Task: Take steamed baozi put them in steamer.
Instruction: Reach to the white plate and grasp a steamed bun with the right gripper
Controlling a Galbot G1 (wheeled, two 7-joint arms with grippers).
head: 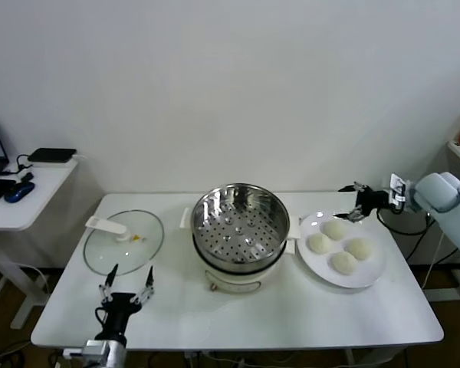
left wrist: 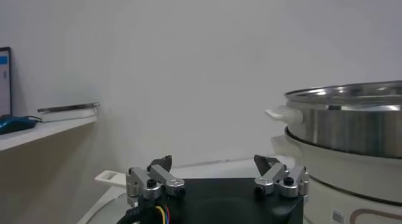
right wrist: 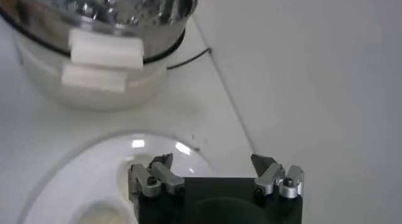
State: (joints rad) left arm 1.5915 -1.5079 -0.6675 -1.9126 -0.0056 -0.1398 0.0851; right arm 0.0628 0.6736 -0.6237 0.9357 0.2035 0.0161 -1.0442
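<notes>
A white worktop point(head: 238, 322) carries everything. The steamer point(head: 238, 230), a shiny steel pot with a perforated tray inside on a cream-white base with side handles, stands near the middle. Its tray holds nothing.

To the robot's right of the steamer lies a white plate point(head: 368, 272), just beside the steamer's right handle. Four steamed baozi point(head: 334, 229) sit on it in a loose cluster, close together, all still on the plate and none in the steamer.

The right claw point(head: 354, 201) hovers over the far edge of the plate, just beyond the farthest bun, with its fingers spread wide and nothing between them. The right wrist view shows the same claw point(right wrist: 215, 169) open above the plate's rim point(right wrist: 69, 175), with the steamer point(right wrist: 94, 43) and its white handle further off. A pale rounded shape sits at the edge of that picture beneath one finger; it may be a bun, but too little shows to tell.

To the robot's left of the steamer a flat glass lid point(head: 123, 241) with a white handle lies on the worktop. The left claw point(head: 126, 280) waits raised at the near left, just in front of the lid, fingers apart and empty. In the left wrist view this claw point(left wrist: 217, 170) stands open, with the steamer's steel wall point(left wrist: 352, 128) to one side.

A small white side table point(head: 23, 207) stands well apart on the left, carrying a dark flat device point(head: 52, 155) and a blue object point(head: 19, 192).
</notes>
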